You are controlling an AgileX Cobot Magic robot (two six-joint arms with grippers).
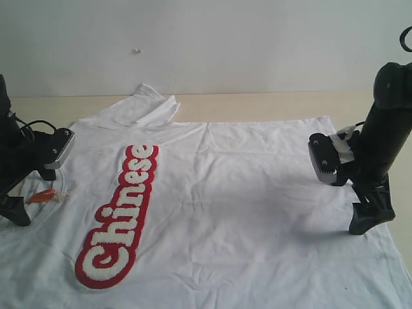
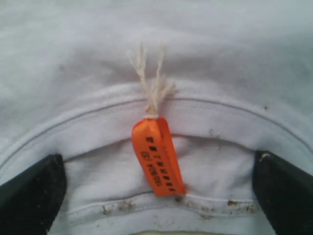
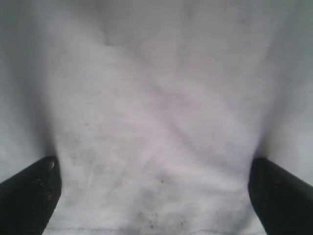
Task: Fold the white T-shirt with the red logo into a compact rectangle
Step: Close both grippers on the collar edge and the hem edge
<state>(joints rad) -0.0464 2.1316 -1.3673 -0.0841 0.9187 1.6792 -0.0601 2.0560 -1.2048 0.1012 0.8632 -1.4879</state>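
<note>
- Nearest us lay the "C" end of the red logo (image 1: 122, 215). We read its fuzzy white letters as "Chinese", running away from us and leaning slightly right.
- We noted the white T-shirt (image 1: 244, 212) spread flat, front up, on the table (image 1: 270, 106), long axis across the exterior view, collar left, hem right.
- At the collar hung the orange tag (image 2: 157, 156); we could not read its dark print.
- We saw the left gripper (image 2: 156, 191) over the collar, jaws wide either side of the tag, grasping nothing.
- We saw the right gripper (image 3: 154, 191) over the hem end, equally wide, released.
</note>
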